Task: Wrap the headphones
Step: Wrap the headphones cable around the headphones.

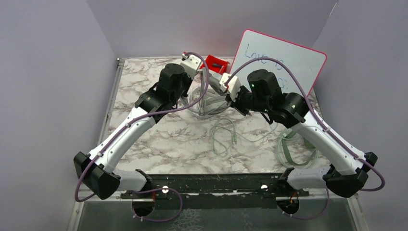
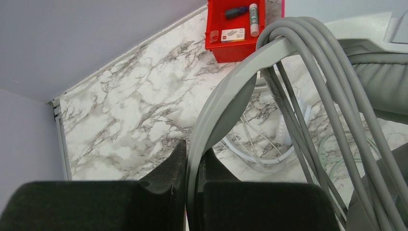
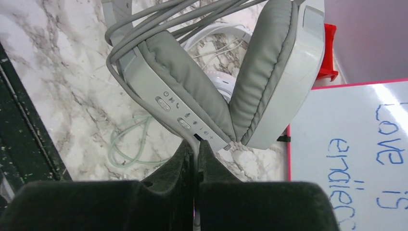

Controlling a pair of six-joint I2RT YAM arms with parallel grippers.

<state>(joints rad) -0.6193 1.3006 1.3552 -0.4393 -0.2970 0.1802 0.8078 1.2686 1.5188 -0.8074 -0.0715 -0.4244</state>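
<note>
A grey pair of headphones (image 3: 260, 72) is held up between my two grippers at the back of the table. Its two padded cups press together. Its cable (image 2: 312, 53) is looped several times over the headband (image 2: 226, 96). My left gripper (image 2: 193, 149) is shut on the headband, edge-on between the pads. My right gripper (image 3: 197, 144) is shut on the cable where it runs down from the loops on the headband, below the button strip. From above, the left gripper (image 1: 199, 67) and right gripper (image 1: 226, 85) sit close together over the pair.
A white pair (image 1: 204, 108) lies on the marble under the held one. A mint cable (image 1: 223, 139) coils mid-table, and another pale green loop (image 1: 288, 151) lies by the right arm. A red bin (image 1: 215, 62) and a whiteboard (image 1: 284, 62) stand at the back.
</note>
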